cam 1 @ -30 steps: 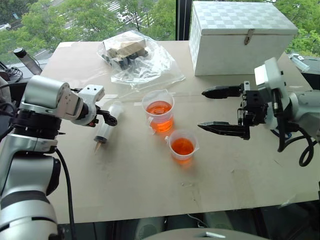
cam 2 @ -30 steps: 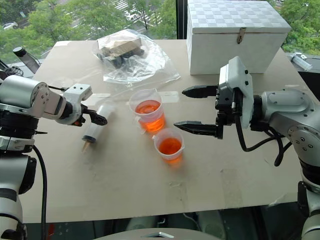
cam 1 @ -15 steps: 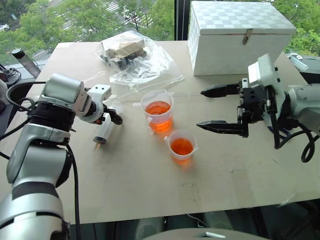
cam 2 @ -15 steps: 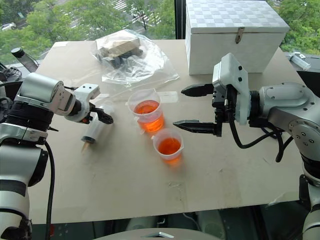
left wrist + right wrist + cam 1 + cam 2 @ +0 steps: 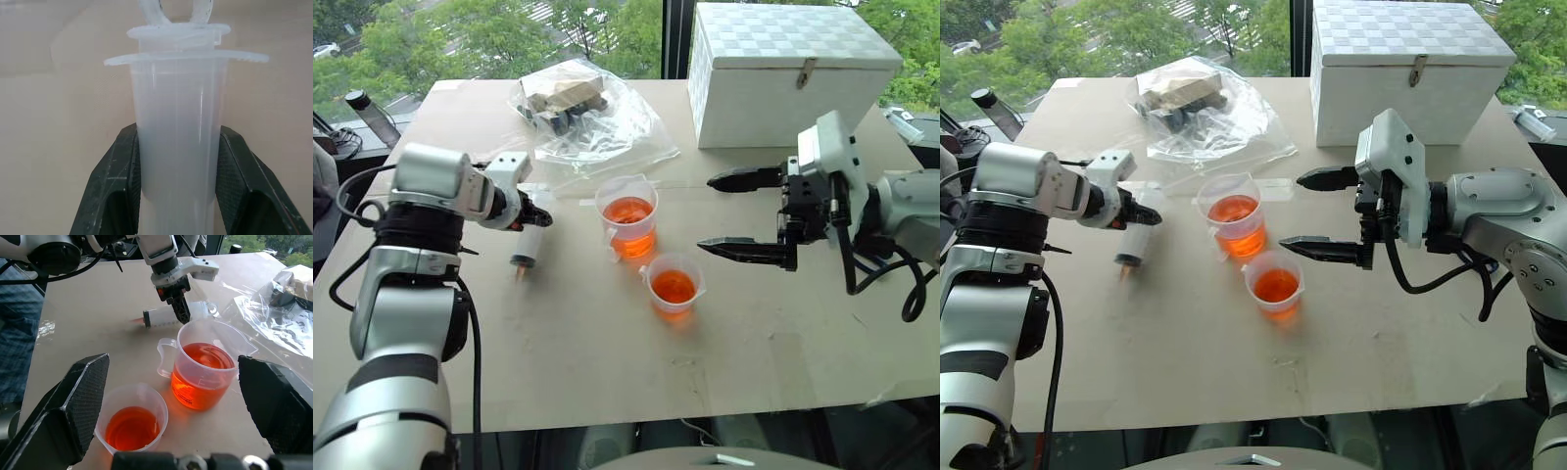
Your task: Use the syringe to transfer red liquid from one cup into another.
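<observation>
My left gripper (image 5: 532,216) is shut on the barrel of the clear syringe (image 5: 524,245), left of the cups. The syringe's orange tip points toward the table's front edge and sits low over the table. Both black fingers (image 5: 113,196) press the syringe barrel (image 5: 177,147) from either side, below its flange. The taller cup (image 5: 627,217) holds orange-red liquid (image 5: 627,211) at mid-table. The smaller cup (image 5: 674,286), just in front and to the right, also holds orange-red liquid (image 5: 131,427). My right gripper (image 5: 724,213) hovers open and empty, right of both cups, fingers pointing at them.
A white box (image 5: 793,73) with a latch stands at the back right. A crumpled clear plastic bag (image 5: 582,113) with dark items lies at the back, behind the cups. A dark bottle (image 5: 367,113) stands beyond the table's left edge.
My left gripper has shut on the syringe and lifted its rear end, swinging the barrel toward the cups. The right gripper has stayed in place, open.
</observation>
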You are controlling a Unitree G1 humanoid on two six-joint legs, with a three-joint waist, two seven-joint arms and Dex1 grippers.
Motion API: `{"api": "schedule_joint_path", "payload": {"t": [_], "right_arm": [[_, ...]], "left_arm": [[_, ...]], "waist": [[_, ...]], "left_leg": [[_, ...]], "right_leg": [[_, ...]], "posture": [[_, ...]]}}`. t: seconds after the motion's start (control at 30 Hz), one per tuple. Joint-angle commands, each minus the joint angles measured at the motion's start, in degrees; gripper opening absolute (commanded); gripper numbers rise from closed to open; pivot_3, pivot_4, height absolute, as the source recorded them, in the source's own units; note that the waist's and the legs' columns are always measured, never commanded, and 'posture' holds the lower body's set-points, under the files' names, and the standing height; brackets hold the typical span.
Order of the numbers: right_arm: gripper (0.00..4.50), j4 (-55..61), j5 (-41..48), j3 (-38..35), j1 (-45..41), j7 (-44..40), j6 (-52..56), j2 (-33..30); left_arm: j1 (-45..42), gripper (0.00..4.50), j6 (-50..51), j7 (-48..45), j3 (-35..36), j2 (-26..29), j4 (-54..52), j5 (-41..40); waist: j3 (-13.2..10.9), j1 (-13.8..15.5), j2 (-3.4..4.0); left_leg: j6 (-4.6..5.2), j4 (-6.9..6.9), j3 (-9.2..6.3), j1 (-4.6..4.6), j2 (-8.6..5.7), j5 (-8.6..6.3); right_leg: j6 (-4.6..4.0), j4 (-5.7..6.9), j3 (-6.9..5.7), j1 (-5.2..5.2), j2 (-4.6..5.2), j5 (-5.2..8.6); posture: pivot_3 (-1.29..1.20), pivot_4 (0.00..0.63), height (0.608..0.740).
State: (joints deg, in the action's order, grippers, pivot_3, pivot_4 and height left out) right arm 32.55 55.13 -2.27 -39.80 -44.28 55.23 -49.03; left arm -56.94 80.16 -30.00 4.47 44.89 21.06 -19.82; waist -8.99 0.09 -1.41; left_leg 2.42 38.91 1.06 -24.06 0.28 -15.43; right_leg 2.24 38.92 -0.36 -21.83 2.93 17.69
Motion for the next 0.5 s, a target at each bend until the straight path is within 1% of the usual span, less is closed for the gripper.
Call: {"api": "schedule_joint_path", "payload": {"t": [0.03, 0.1, 0.2, 0.27, 0.33, 0.43, 0.5], "right_arm": [[4.5, 0.1, 1.3, -3.2, -0.8, 0.6, 0.0, -0.6], [4.5, -0.7, 0.9, -3.1, -1.4, 0.5, -0.4, -0.3], [4.5, -3.5, -0.7, -2.2, -3.6, 0.6, -1.7, 1.0], [4.5, -5.9, -3.0, -1.2, -5.3, 0.1, -3.7, 2.4], [4.5, -8.5, -5.2, -1.2, -6.5, -0.2, -8.2, 5.9], [4.5, -13.8, -9.3, -1.0, -8.9, 2.1, -12.4, 11.0], [4.5, -16.2, -10.3, -2.1, -10.0, 3.2, -15.8, 14.8]], "left_arm": [[-0.5, 1.39, -4.6, 0.2, 11.3, 2.5, -9.0, -2.8], [-1.3, 1.39, -4.1, -1.4, 15.1, 2.9, -9.9, -5.3], [0.2, 1.39, -16.7, -7.3, 16.8, 3.7, -16.4, -7.4], [-0.8, 1.39, -17.8, -9.2, 20.4, 0.9, -19.4, -12.5], [0.5, 1.39, -20.2, -9.8, 22.0, -2.5, -22.7, -15.9], [6.2, 1.39, -26.0, -12.6, 19.8, -6.8, -29.8, -18.5], [9.2, 1.39, -29.2, -13.7, 17.8, -10.0, -33.7, -20.1]], "waist": [[0.0, -0.3, -0.02], [0.0, -0.5, -0.02], [0.0, -0.7, -0.01], [0.0, -0.5, -0.03], [0.0, -0.4, -0.05], [0.1, -0.7, 0.0], [0.1, -0.8, -0.01]], "left_leg": [[0.0, 0.0, 0.0, -0.01, 0.0, 0.0], [-0.01, 0.01, 0.0, -0.01, 0.0, 0.0], [-0.01, 0.01, 0.02, 0.06, -0.01, 0.0], [-0.01, 0.05, 0.02, 0.06, -0.01, 0.01], [-0.01, 0.13, 0.0, 0.07, -0.01, 0.0], [-0.01, 0.14, 0.04, 0.09, -0.01, 0.0], [-0.02, 0.13, 0.06, 0.11, -0.01, 0.01]], "right_leg": [[0.0, -0.02, -0.01, 0.0, 0.0, 0.0], [0.0, -0.02, -0.01, 0.01, 0.01, 0.0], [0.0, 0.02, -0.03, 0.05, 0.01, 0.0], [0.0, 0.03, -0.04, 0.06, 0.0, 0.0], [0.0, 0.02, -0.07, 0.1, 0.02, 0.0], [0.02, 0.05, -0.04, 0.12, 0.01, -0.01], [0.02, 0.08, -0.03, 0.12, 0.0, -0.01]], "posture": [[0.0, 0.15, 0.74], [0.0, 0.15, 0.74], [0.0, 0.15, 0.74], [0.0, 0.15, 0.74], [0.0, 0.15, 0.74], [0.0, 0.15, 0.74], [0.0, 0.15, 0.74]]}}
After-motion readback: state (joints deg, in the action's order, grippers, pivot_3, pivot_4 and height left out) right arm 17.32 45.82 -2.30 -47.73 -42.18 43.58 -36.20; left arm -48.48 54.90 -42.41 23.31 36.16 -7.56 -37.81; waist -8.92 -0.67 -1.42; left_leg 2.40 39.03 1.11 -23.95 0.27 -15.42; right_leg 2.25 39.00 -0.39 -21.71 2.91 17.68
